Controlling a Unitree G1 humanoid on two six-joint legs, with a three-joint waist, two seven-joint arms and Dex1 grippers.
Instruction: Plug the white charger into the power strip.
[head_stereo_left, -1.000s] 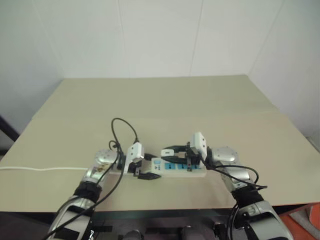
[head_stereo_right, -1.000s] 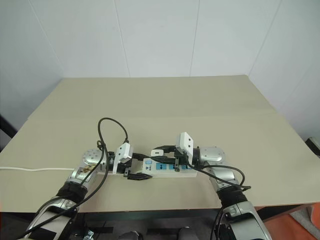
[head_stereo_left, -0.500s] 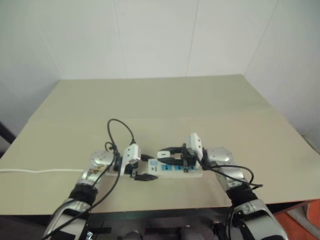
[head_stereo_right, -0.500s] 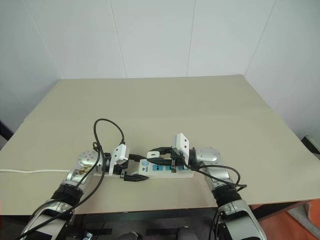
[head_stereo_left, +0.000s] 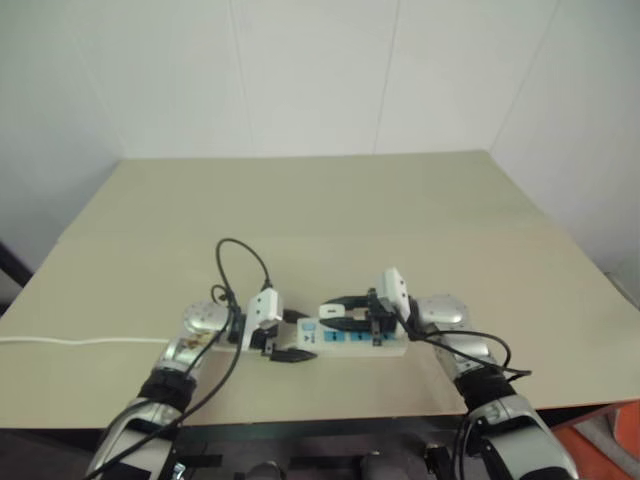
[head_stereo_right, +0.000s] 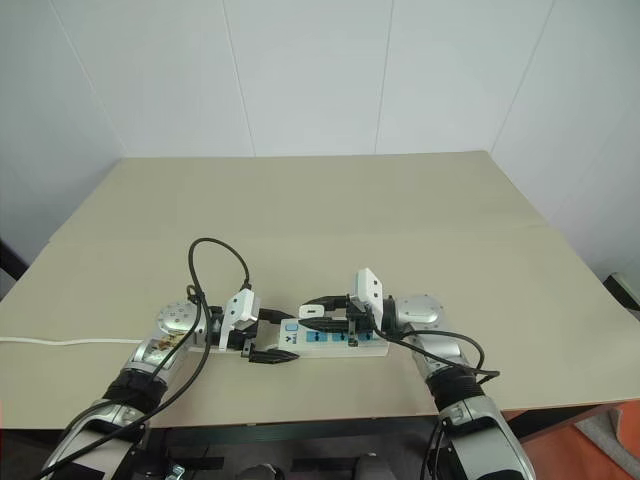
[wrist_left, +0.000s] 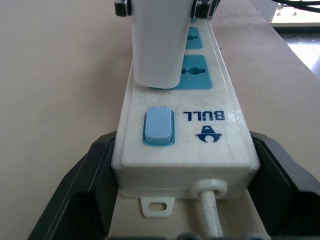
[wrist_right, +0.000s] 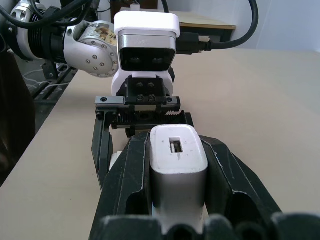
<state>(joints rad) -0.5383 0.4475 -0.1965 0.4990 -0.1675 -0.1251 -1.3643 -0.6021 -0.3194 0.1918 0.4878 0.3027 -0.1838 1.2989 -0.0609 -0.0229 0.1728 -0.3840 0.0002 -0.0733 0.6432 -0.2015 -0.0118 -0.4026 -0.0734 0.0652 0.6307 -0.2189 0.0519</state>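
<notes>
Power strip (wrist_left: 200, 125) lying on bench (head_stereo_right: 400, 210), its cord end clamped by left gripper (wrist_left: 180, 200) jaws, white charger (wrist_right: 177, 170) pinched in right gripper (wrist_right: 177, 190) jaws, held upright on first blue socket beside switch (wrist_left: 158, 126)

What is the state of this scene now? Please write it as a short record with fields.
surface: beige table
power strip: lies flat near the table's front edge, blue switch at its cord end
white charger: upright over the socket next to the switch; prongs hidden
left gripper: shut on the strip's cord end
right gripper: shut on the charger
cord: thin, white, runs off to the robot's left
</notes>
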